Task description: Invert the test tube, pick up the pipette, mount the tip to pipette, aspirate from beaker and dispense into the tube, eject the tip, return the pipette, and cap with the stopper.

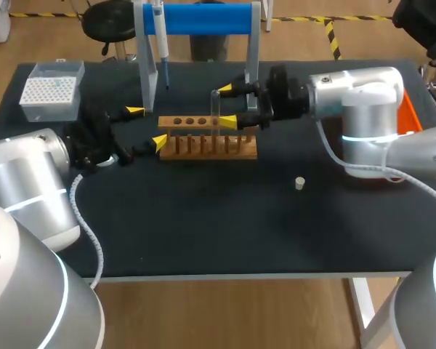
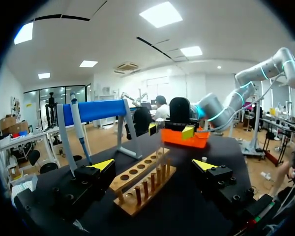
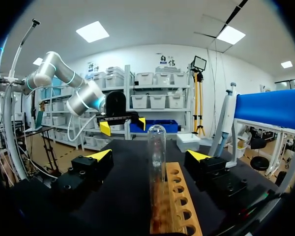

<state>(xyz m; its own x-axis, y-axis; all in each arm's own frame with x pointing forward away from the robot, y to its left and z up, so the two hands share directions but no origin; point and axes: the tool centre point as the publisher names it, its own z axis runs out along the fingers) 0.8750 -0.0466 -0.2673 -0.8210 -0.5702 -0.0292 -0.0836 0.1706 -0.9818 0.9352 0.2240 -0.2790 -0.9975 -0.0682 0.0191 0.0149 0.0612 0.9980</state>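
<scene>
Wooden rack (image 1: 207,147) stands before a blue-barred stand (image 1: 203,18), orange tray (image 1: 409,116) to the right

Head view: pipette (image 1: 160,40) top is cut off by the frame. Orange tray (image 1: 408,110) is mostly behind the right arm. Left pincer (image 1: 147,126) body is black on the black table (image 1: 225,218), so its outline is hard to read. Round thing (image 1: 120,158) beside its wrist is partly covered, can't tell what. Tube (image 1: 215,109) foot is hidden in the rack (image 1: 207,145). Stopper (image 1: 299,182) is too small for detail. Right wrist view: rack's near end is clipped by the rim. Left wrist view: tip box (image 2: 18,186) is clipped too.
</scene>
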